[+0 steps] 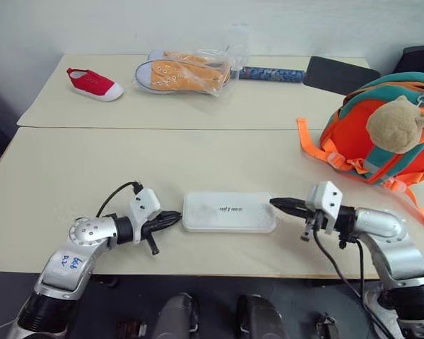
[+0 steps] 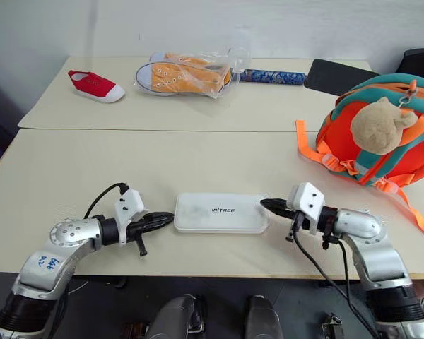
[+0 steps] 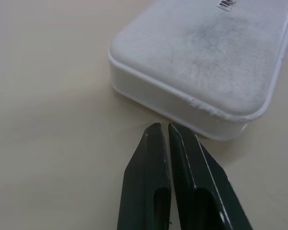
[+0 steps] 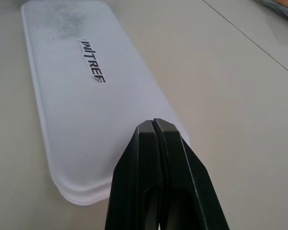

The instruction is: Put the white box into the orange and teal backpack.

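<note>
The white box [image 1: 229, 211] lies flat on the near table, dark lettering on its lid. My left gripper [image 1: 175, 216] is shut, its tips right at the box's left end; in the left wrist view the fingertips [image 3: 156, 132] stop just short of the box [image 3: 206, 62]. My right gripper [image 1: 275, 203] is shut too, its tips at the box's right end and over its edge in the right wrist view [image 4: 153, 125]. The orange and teal backpack [image 1: 381, 131] stands at the right with a tan plush toy [image 1: 396, 123] on it.
On the far table lie a red shoe [image 1: 93, 84], a clear bag of orange shoes [image 1: 185, 73], a dark patterned tube [image 1: 272, 73] and a black pad [image 1: 338, 75]. An orange strap [image 1: 312, 141] trails from the backpack onto the near table [image 1: 92, 162].
</note>
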Available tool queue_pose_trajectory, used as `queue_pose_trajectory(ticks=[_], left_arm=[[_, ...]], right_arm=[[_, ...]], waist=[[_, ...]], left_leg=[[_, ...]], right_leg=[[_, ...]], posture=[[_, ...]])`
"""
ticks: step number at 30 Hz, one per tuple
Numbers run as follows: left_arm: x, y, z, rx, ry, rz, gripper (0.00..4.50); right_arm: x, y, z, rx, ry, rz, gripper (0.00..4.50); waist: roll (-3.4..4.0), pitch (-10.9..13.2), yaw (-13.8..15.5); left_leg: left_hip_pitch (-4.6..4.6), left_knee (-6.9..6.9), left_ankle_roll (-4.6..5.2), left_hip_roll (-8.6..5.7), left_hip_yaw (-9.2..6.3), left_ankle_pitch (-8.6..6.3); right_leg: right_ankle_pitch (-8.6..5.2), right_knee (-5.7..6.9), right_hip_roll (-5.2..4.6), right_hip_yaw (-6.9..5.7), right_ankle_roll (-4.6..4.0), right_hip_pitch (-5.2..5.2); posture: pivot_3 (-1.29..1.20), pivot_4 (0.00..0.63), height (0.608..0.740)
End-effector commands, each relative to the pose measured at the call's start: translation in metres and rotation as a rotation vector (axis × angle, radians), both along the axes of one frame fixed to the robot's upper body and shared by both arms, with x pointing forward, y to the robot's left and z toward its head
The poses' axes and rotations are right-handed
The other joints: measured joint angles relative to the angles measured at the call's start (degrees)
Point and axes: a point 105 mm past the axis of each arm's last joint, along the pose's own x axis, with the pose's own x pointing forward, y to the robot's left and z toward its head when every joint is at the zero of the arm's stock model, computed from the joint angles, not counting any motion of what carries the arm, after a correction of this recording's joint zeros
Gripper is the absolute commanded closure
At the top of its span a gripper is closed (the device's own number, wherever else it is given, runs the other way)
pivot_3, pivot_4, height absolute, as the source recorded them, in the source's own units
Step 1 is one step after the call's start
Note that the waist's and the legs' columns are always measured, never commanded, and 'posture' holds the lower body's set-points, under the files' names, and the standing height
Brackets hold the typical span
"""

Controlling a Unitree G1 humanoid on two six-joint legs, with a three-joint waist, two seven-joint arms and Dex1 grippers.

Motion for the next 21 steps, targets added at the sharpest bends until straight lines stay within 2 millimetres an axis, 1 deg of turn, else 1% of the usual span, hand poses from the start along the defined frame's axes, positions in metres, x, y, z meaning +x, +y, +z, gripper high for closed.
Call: queue_pose_trajectory(ticks=[1,3,4,6,7,8,10,12,15,17,19,20,21], left_arm=[[-0.001,0.003,0.011,-0.001,-0.046,0.018,4.25],[-0.003,0.011,0.013,-0.042,-0.018,0.06,4.25],[-0.005,0.019,0.012,-0.077,0.027,0.096,4.25],[-0.009,0.034,0.013,-0.156,0.135,0.161,3.85],[-0.013,0.042,0.01,-0.205,0.249,0.215,3.68],[-0.017,0.051,0.007,-0.243,0.377,0.266,3.39],[-0.023,0.056,0.013,-0.319,0.516,0.272,2.8],[-0.024,0.055,0.019,-0.375,0.636,0.27,2.19],[-0.02,0.054,0.026,-0.48,0.8,0.273,1.31],[-0.009,0.055,0.024,-0.545,0.861,0.301,0.69],[-0.002,0.051,0.017,-0.556,0.923,0.317,0.12],[0.003,0.045,0.014,-0.567,0.949,0.314,0.02],[0.006,0.041,0.013,-0.572,0.966,0.309,0.02]], right_arm=[[0.004,-0.018,0.006,-0.003,-0.01,-0.054,4.5],[0.004,-0.025,0.001,-0.057,-0.002,-0.048,4.5],[0.003,-0.029,-0.001,-0.079,0.004,-0.043,4.5],[0.002,-0.032,-0.005,-0.115,0.014,-0.023,4.5],[0.001,-0.033,-0.007,-0.135,0.02,-0.009,4.5],[0.0,-0.034,-0.01,-0.151,0.029,0.002,4.5],[-0.001,-0.035,-0.014,-0.176,0.046,0.024,4.5],[-0.001,-0.035,-0.015,-0.193,0.051,0.038,4.5],[0.0,-0.033,-0.018,-0.202,0.056,0.057,4.5],[0.0,-0.031,-0.02,-0.207,0.059,0.067,4.5],[0.001,-0.03,-0.021,-0.211,0.061,0.075,4.5],[0.001,-0.029,-0.022,-0.215,0.064,0.082,4.5],[0.001,-0.028,-0.022,-0.217,0.065,0.087,4.5]], waist=[[0.0,0.0,-0.07],[0.0,0.0,-0.1],[0.0,0.0,-0.19],[0.0,0.0,-0.33],[0.0,0.0,-0.32],[0.0,0.0,-0.3],[-0.01,0.01,-0.28],[0.0,0.0,-0.1],[-0.01,0.01,0.02],[-0.02,0.0,0.02],[-0.02,0.0,-0.06],[-0.01,0.0,-0.06],[-0.01,0.0,-0.03]], left_leg=[[0.0,-0.01,0.0,0.0,0.0,0.0],[0.0,-0.02,0.0,0.0,0.0,0.0],[0.0,-0.02,0.0,0.0,0.0,0.0],[0.0,-0.03,0.0,0.02,0.0,0.0],[0.01,-0.02,0.0,0.04,0.0,0.0],[0.01,0.0,0.0,0.07,0.0,0.01],[0.01,0.02,-0.03,0.09,-0.03,0.03],[0.02,0.07,-0.03,0.08,-0.03,0.04],[0.01,0.18,0.0,0.0,-0.09,0.06],[0.02,0.16,0.0,-0.01,-0.09,0.06],[0.02,0.16,-0.01,-0.01,-0.11,0.06],[0.02,0.15,-0.02,-0.01,-0.11,0.07],[0.04,0.16,-0.04,-0.01,-0.11,0.08]], right_leg=[[0.0,0.0,0.0,0.01,0.0,0.0],[0.0,0.02,0.01,0.0,0.0,0.0],[0.0,0.01,0.01,0.0,0.0,-0.01],[0.0,0.02,0.02,0.01,0.0,-0.01],[0.0,0.02,0.02,0.01,0.0,-0.01],[0.0,0.02,0.04,0.0,0.0,-0.01],[0.0,0.06,0.06,-0.01,0.0,0.0],[0.0,0.09,0.05,0.0,0.0,0.0],[0.0,0.12,0.04,-0.01,0.01,0.05],[0.0,0.17,0.04,0.0,0.01,0.09],[0.0,0.17,0.07,-0.01,0.0,0.08],[0.0,0.18,0.07,-0.01,0.0,0.09],[0.0,0.19,0.07,-0.01,0.0,0.11]], posture=[[0.0,0.15,0.74],[0.0,0.15,0.74],[0.0,0.15,0.74],[0.0,0.15,0.74],[0.0,0.15,0.74],[0.0,0.15,0.74],[0.0,0.15,0.74],[0.0,0.15,0.74],[0.0,0.15,0.74],[0.0,0.15,0.74],[0.0,0.15,0.74],[0.0,0.15,0.74],[0.0,0.15,0.74]])
